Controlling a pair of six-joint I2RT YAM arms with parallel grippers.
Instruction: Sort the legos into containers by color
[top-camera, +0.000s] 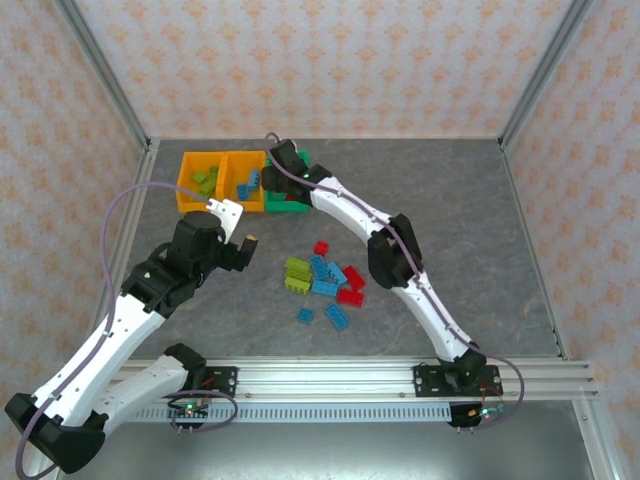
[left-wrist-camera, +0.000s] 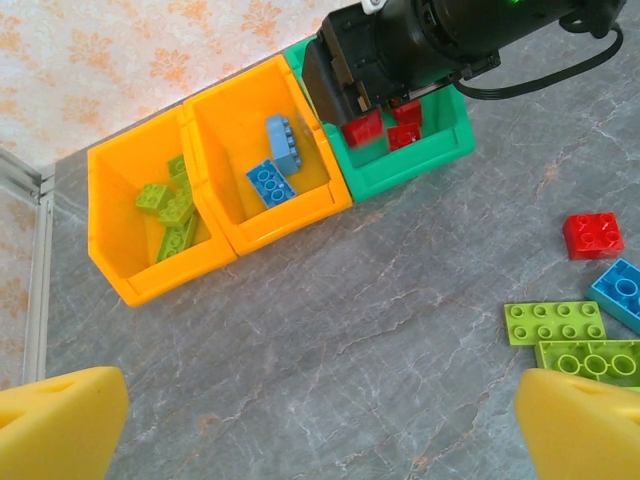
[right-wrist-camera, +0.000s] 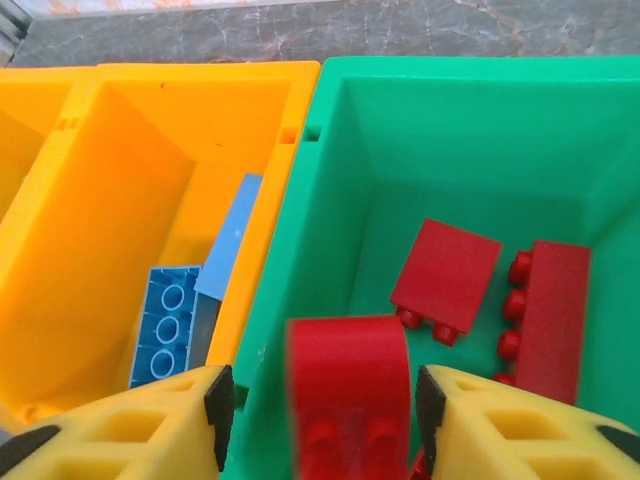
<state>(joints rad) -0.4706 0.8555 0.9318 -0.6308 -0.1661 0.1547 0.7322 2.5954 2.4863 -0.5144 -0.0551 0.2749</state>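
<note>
My right gripper (right-wrist-camera: 320, 410) hangs open over the green bin (right-wrist-camera: 450, 130). A blurred red brick (right-wrist-camera: 350, 385) sits between its pads with a clear gap on the left side. Two more red bricks (right-wrist-camera: 445, 270) lie on that bin's floor. The middle orange bin (left-wrist-camera: 290, 215) holds light blue bricks (left-wrist-camera: 275, 165), and the left orange bin (left-wrist-camera: 130, 260) holds lime green ones (left-wrist-camera: 170, 205). Loose red, blue and green legos (top-camera: 325, 280) lie scattered mid-table. My left gripper (left-wrist-camera: 320, 420) is wide open and empty above bare table, left of that pile.
The three bins stand in a row at the back left of the grey table (top-camera: 450, 220). The right arm (top-camera: 395, 250) stretches diagonally over the table just right of the loose bricks. Metal frame posts (top-camera: 105, 75) and papered walls enclose the area.
</note>
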